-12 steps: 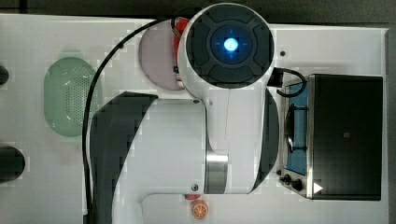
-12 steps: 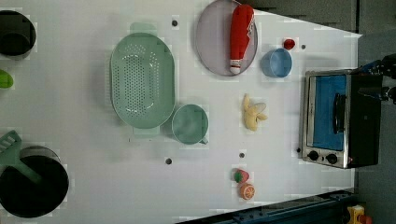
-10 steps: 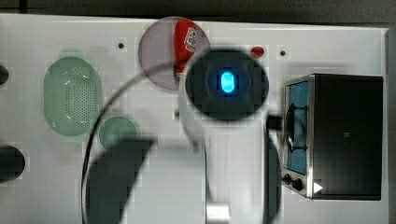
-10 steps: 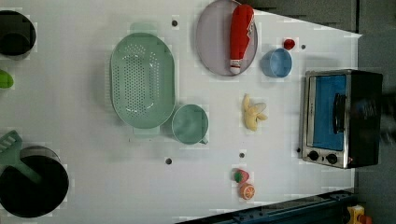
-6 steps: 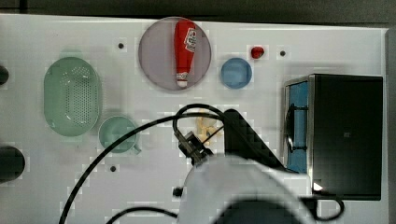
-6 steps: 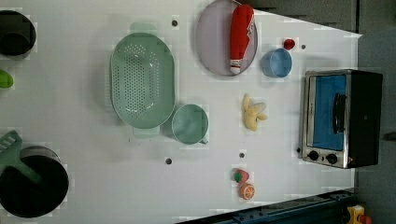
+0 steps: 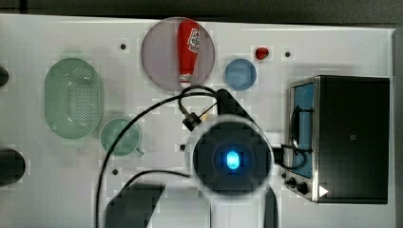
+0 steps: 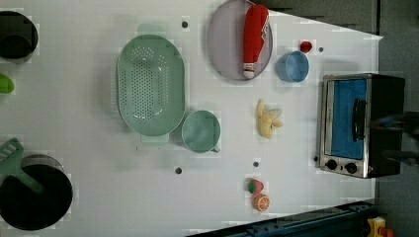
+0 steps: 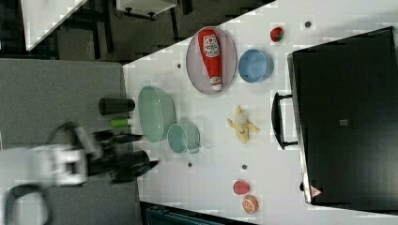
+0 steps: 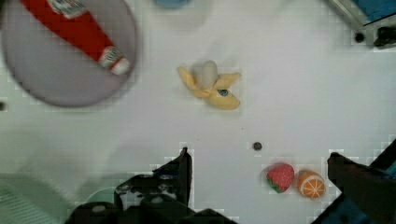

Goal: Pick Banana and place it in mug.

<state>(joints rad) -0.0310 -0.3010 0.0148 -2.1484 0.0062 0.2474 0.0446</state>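
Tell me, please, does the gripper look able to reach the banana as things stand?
Probably yes: the banana lies alone on bare table, nothing over it, and the gripper is open above.

White table [image 8: 99,197] with banana [image 8: 267,123], mug [image 8: 200,131]

Matt plastic toys on a smooth white table

Ahead of the wide-spread gripper [image 10: 257,161], the banana [image 10: 212,86] looks soft and matt, like moulded plastic or foam. The mug [image 8: 200,131] and perforated colander [image 8: 150,84] off to its side are smooth mint plastic. The ketchup bottle [image 7: 187,45] shines slightly on a dull grey plate [image 7: 159,54]. The toaster oven [image 8: 358,123] shows brushed metal and dark glossy panels; the table [image 8: 89,148] is matt.
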